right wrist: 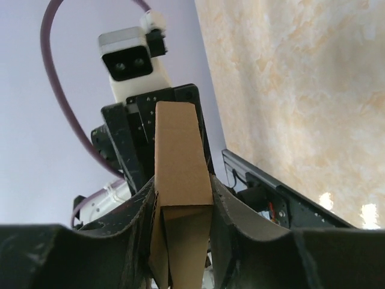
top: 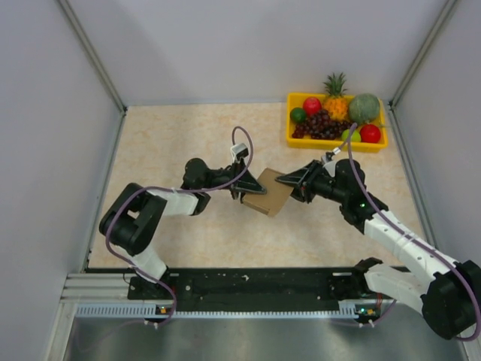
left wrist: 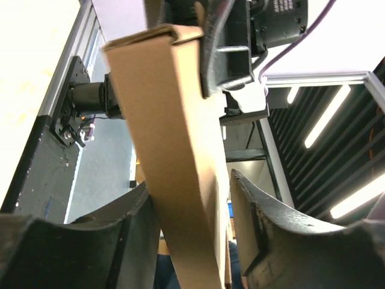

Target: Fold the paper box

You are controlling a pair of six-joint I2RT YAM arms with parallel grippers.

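Paper box (top: pixel 268 194): smooth brown cardboard; right fingers (right wrist: pixel 239 232) clamp it, left fingers (left wrist: pixel 274 241) slack around it.

No text, label, brand or number is legible to you in any view. One entry only: faint white print on the black housing (left wrist: pixel 284 17) at the top of the left wrist view, too small and blurred for you to read.

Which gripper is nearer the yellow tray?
Right. The right gripper is short of the yellow tray, at its left end; the left gripper lies farther left, across the paper box.
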